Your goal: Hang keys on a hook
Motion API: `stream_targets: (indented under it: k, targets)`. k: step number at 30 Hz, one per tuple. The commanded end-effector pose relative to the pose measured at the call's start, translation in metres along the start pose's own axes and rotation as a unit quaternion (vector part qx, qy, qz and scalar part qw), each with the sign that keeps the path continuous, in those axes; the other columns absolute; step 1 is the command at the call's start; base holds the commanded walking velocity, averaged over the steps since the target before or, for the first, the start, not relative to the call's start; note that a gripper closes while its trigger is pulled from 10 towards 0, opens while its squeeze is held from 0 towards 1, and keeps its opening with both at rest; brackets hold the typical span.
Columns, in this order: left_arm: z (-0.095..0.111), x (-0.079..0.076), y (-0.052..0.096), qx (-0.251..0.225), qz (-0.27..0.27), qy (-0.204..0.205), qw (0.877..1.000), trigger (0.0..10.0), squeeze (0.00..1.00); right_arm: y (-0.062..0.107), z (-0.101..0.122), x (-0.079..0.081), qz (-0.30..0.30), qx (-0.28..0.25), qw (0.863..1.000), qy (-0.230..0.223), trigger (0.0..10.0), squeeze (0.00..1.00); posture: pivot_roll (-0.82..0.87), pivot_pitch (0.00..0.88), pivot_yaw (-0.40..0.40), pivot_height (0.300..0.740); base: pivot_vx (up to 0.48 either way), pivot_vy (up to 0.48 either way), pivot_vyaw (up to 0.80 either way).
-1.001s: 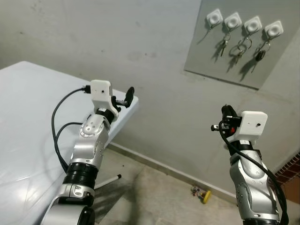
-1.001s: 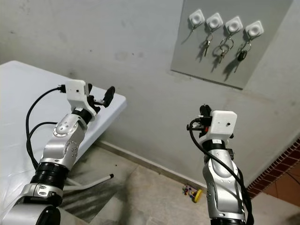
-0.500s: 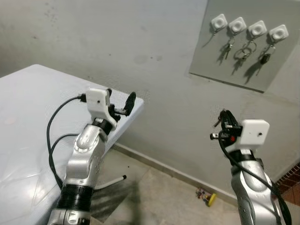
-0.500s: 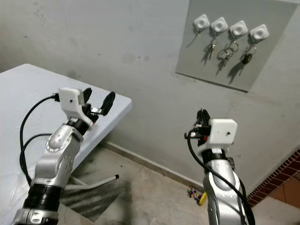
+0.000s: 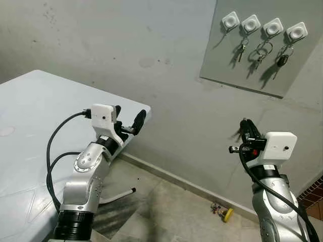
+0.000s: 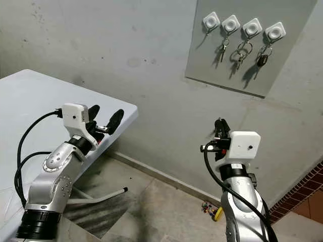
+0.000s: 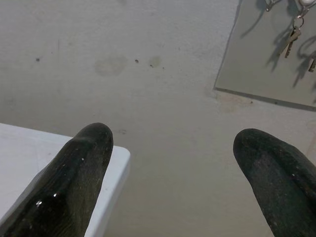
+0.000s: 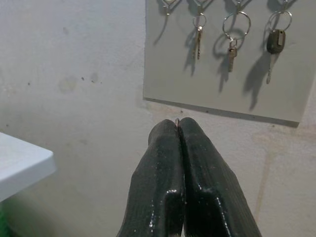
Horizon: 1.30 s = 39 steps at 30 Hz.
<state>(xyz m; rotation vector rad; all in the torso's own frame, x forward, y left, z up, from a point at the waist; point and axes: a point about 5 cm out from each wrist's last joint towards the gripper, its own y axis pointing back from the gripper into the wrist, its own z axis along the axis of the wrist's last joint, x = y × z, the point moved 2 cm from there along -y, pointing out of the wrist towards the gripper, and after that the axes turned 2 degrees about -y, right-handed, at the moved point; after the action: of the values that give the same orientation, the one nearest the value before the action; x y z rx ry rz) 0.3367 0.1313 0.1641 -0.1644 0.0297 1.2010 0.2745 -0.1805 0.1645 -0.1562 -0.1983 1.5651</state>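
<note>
1. Four white hooks (image 5: 263,24) sit in a row on a grey board (image 5: 262,55) at upper right of the frame, mounted on a plain grey plaster wall (image 5: 126,45).
2. Keys: the first hook (image 5: 230,20) from the left looks bare; a single key (image 8: 197,42) hangs from the second, a ring with a key (image 8: 232,44) from the third, and a dark fob (image 8: 275,42) with a key from the fourth.
3. Wall surface is stained and blotchy, with small dark specks at upper left of the frame.
4. White bench (image 5: 35,131) fills the left side; its corner ends near the wall.
5. Floor (image 5: 166,212) is pale tile at lower centre, with a skirting line along the wall base and a small yellow object (image 5: 223,213) lying close to it.
6. Brick edge (image 5: 315,194) shows at far lower right.
7. Left gripper (image 5: 128,121) is raised over the bench corner, jaws spread wide, nothing between them.
8. Right gripper (image 5: 247,128) is raised at lower right below the board, well apart from it, jaws pressed together; a key is pinched between them.
</note>
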Motion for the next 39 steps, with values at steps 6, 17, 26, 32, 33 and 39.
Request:
stream_targets:
  k: [6,17,26,32,33,39]
  targets:
    - [0.0099,0.0014,-0.0026,-0.010,0.002,0.003,1.000,10.0,0.00,-0.0012,0.0064,0.0022,0.004,-0.007,1.000,-0.002,10.0,0.00,-0.05,0.000,-0.018,0.740,0.080,0.000,0.00]
    - [0.0102,0.0017,-0.0034,-0.008,0.006,0.011,1.000,10.0,0.00,-0.0017,0.0050,0.0025,0.009,-0.002,1.000,-0.001,10.0,0.00,-0.05,0.000,-0.025,0.740,0.242,0.000,0.00]
    - [0.0105,0.0016,-0.0033,-0.008,0.009,0.017,1.000,10.0,0.00,-0.0025,0.0050,0.0044,0.014,-0.001,1.000,-0.003,10.0,0.00,-0.04,0.000,-0.029,0.740,0.220,0.027,0.00]
    - [0.0102,0.0019,-0.0034,-0.007,0.010,0.019,1.000,10.0,0.00,-0.0026,0.0048,0.0047,0.015,0.001,1.000,-0.003,10.0,0.00,-0.04,0.000,-0.030,0.740,0.000,0.265,0.00]
    - [0.0102,0.0019,-0.0034,-0.007,0.010,0.019,1.000,10.0,0.00,-0.0026,0.0048,0.0047,0.015,0.001,1.000,-0.003,10.0,0.00,-0.04,0.000,-0.030,0.740,0.000,0.270,0.00]
    - [0.0098,0.0014,-0.0030,-0.007,0.011,0.021,1.000,10.0,0.00,-0.0021,0.0047,0.0047,0.016,0.002,1.000,-0.003,10.0,0.00,-0.04,0.000,-0.033,0.740,0.000,0.277,0.00]
